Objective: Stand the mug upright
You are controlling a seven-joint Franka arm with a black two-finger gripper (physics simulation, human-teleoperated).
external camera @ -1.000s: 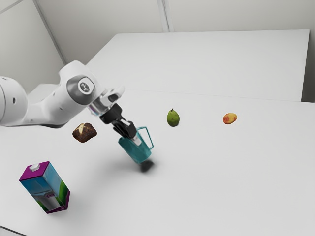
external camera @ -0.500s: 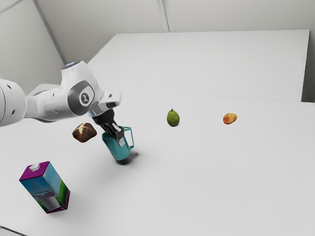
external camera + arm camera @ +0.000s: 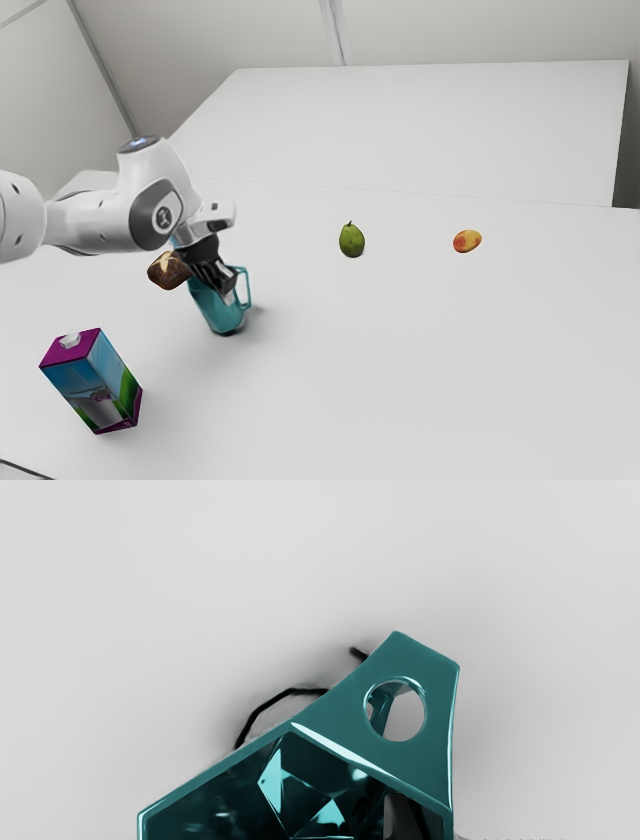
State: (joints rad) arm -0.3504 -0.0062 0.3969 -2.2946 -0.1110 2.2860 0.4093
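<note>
The black gripper (image 3: 229, 289) holds the teal mug (image 3: 222, 316) by its upper wall, with the handle toward the exterior view's right. The mug leans a little, its rim toward the exterior view's left, its bottom low over or on the table; contact cannot be told. In the wrist view the gripper (image 3: 429, 826) has one finger inside the mug's mouth and a sliver of the other outside the wall. The faceted inside of the mug (image 3: 400, 655) and its handle, with a round hole, face the camera.
A brown bread-like lump (image 3: 170, 270) is just behind the hand. A drink carton (image 3: 95, 380) stands nearer the camera at the exterior view's left. A green pear (image 3: 351, 240) and a yellow-red fruit (image 3: 467, 241) lie toward the right on the white table (image 3: 430, 360).
My hand has carried the mug toward the exterior view's left, and the mug has turned from a strong lean to a more upright one. The other objects have stayed put.
</note>
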